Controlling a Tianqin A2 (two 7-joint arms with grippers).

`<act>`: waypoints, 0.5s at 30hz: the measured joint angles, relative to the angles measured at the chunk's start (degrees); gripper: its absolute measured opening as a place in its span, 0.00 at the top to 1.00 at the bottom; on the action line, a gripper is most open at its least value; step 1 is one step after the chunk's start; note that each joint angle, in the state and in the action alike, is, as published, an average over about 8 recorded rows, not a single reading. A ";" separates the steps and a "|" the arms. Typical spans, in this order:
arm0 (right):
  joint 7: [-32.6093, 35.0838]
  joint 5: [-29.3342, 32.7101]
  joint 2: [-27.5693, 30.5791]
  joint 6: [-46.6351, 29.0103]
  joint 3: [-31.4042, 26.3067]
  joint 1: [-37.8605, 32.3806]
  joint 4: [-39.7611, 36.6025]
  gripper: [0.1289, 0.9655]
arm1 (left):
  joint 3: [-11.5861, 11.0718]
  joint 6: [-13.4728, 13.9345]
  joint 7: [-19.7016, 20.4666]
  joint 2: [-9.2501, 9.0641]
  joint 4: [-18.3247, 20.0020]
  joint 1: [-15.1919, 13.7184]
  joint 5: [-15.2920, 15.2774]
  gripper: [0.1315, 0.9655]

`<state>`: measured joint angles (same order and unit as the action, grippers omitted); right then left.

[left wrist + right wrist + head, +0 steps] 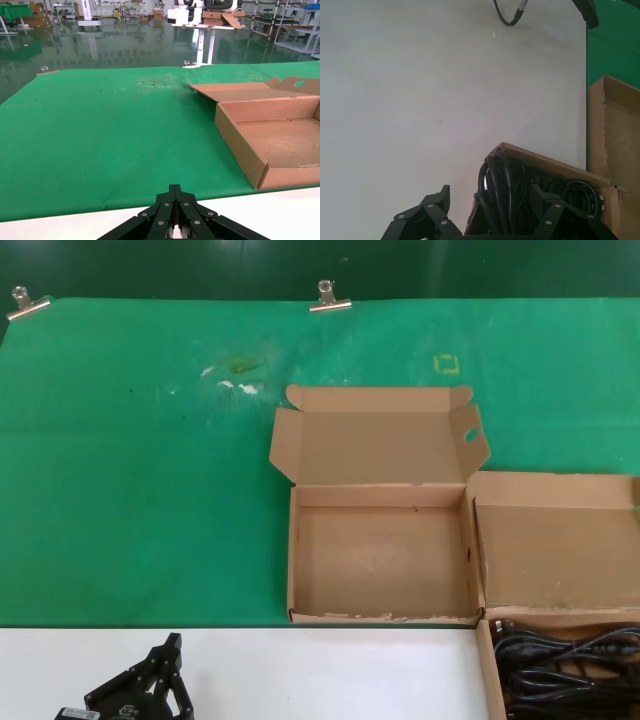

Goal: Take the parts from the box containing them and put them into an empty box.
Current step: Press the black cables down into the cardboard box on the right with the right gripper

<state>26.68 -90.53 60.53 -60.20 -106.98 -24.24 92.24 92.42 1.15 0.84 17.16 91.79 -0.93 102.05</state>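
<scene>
So here's where I'm at. My left gripper (165,665) is parked low over the white strip of the tabletop (330,670), just in front of the green mat (140,490), and its fingers are pressed together into a point, holding nothing. From the left wrist camera it's aimed out across the mat with the empty box off to one side.

My right gripper (492,212) only shows up in its own wrist camera. The fingers (437,207) are spread wide and it's sitting right over the near corner of the box containing them (547,167), one finger outside the cardboard wall over the bare white surface, the other over the cords. Not pinching anything.

The parts (565,660) are a tangle of black looped cords, all inside that box at the bottom right of the head view, with its plain lid (555,540) folded back onto the mat.

The empty box (380,560) sits mid-mat, touching the cord box's lid on its right side. Its lid stands open behind it, round hole (471,435) in the right ear flap, front edge frayed. Two metal clips (329,298) pin the mat's far edge.
</scene>
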 joint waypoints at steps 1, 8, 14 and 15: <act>0.21 -0.10 -0.11 -0.03 -0.04 -0.13 -0.21 0.39 | 0.00 0.00 0.00 0.00 0.00 0.00 0.00 0.98; 1.51 -0.68 -0.67 0.03 -0.18 -0.77 -1.42 0.58 | 0.00 0.00 0.00 0.00 0.00 0.00 0.00 0.98; 2.11 -1.17 -0.89 0.22 -0.15 -0.83 -2.06 0.72 | 0.00 0.00 0.00 0.00 0.00 0.00 0.00 0.98; 2.19 -1.26 -0.92 0.27 -0.13 -0.80 -2.14 0.74 | 0.00 0.00 0.00 0.00 0.00 0.00 0.00 0.98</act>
<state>28.87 -91.79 59.61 -59.93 -107.11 -25.04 90.10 92.42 1.15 0.84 17.16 91.79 -0.93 102.05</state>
